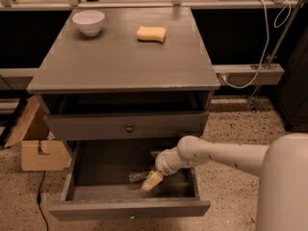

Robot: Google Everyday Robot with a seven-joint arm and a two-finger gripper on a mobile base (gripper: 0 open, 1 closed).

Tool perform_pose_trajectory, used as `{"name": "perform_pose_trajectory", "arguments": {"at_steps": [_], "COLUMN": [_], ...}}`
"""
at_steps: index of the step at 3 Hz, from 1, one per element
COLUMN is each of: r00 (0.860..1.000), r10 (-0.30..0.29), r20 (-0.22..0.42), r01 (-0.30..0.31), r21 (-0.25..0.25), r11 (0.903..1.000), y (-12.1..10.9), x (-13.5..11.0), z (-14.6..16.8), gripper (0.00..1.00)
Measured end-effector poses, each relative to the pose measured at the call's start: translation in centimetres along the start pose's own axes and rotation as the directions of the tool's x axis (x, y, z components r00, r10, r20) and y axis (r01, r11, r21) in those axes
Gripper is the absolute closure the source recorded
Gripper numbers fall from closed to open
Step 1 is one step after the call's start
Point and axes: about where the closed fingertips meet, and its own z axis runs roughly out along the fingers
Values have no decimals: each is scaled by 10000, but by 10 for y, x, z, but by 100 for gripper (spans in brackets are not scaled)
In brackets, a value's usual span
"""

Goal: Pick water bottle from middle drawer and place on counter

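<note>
The middle drawer [84, 192] is pulled open at the bottom of the grey cabinet. The water bottle [136, 176] lies on its side on the drawer floor, clear and crinkled. My gripper [151, 182], with pale yellowish fingers [153, 179], reaches down into the drawer from the right and sits right at the bottle's right end. My white arm [216, 154] comes in from the lower right. The counter [125, 52] is the flat grey top of the cabinet.
A white bowl [88, 21] and a yellow sponge [151, 33] sit at the back of the counter. A shut drawer with a bronze knob [129, 128] is above the open one. A cardboard box [38, 150] stands on the floor at left. A cable hangs at right.
</note>
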Motion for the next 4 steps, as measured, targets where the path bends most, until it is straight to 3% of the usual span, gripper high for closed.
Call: {"name": "perform_pose_trajectory", "arguments": {"at_steps": [1, 3, 4], "r00": [9999, 9959, 9958], "r10": [111, 534, 660], "r20": [-108, -732, -635], "r01": [-111, -530, -633], "r21": [1, 79, 434], "r11": [9999, 9986, 9971], "y": [-4, -6, -7], "x": [8, 35, 37], "z": [15, 43, 31], "gripper": [0, 42, 65]}}
